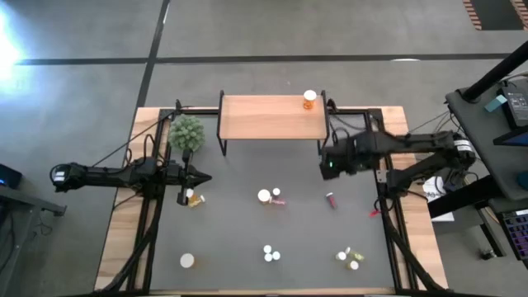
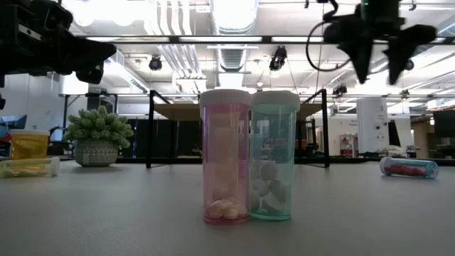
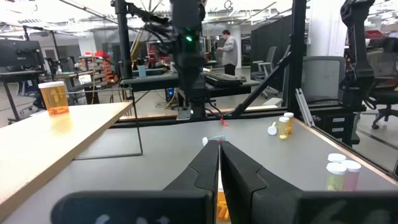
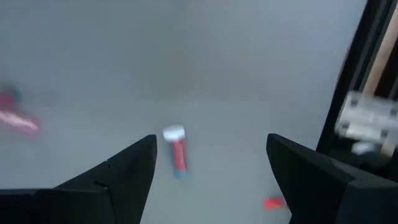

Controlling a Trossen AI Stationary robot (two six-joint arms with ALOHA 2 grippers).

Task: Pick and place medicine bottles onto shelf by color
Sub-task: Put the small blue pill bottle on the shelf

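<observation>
The light-wood shelf (image 1: 272, 117) stands at the mat's far side with one orange bottle (image 1: 309, 100) upright on its right end; this bottle also shows in the left wrist view (image 3: 54, 98). My left gripper (image 1: 203, 177) is shut and empty, held above the mat just beyond an orange bottle (image 1: 195, 199). My right gripper (image 1: 327, 167) is open and empty, high above a red bottle (image 4: 176, 153) that lies on its side on the mat. A pink bottle (image 2: 226, 158) and a teal one (image 2: 274, 158) stand side by side near the mat's front.
A green spiky plant (image 1: 187, 132) stands left of the shelf. Other bottles are scattered on the mat: three at the middle (image 1: 269, 196), a white cap at front left (image 1: 187, 261), a yellow-green group at front right (image 1: 349, 258). A small red piece (image 1: 374, 213) lies at the right.
</observation>
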